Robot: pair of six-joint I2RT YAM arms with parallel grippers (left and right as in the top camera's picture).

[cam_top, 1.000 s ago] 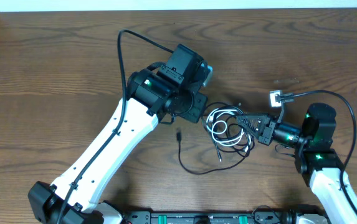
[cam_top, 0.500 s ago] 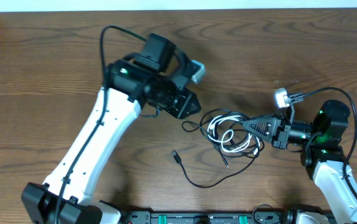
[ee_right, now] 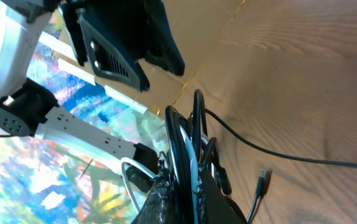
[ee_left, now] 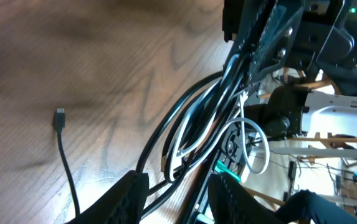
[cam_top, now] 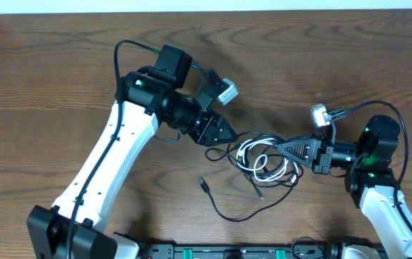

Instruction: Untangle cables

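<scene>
The left gripper [cam_top: 222, 134] is standing partly open and is holding nothing, just beside the cables [cam_top: 257, 157] in the middle of the table. The right gripper [cam_top: 279, 146] is pinching their right side. I think the left one should be taking one black strand and pulling slowly.

You're at a robotics lab bench: the left arm [cam_top: 108, 162] and right arm [cam_top: 377, 212] (green status lights [cam_top: 368, 131] glowing on both) share a plain wooden table [cam_top: 47, 65]. Beyond the left gripper's fingers [ee_left: 128, 196] stand light wooden frames [ee_left: 328, 147]; beyond the right gripper's fingers [ee_right: 166, 199] spreads a multicoloured patterned backdrop [ee_right: 16, 180].
</scene>
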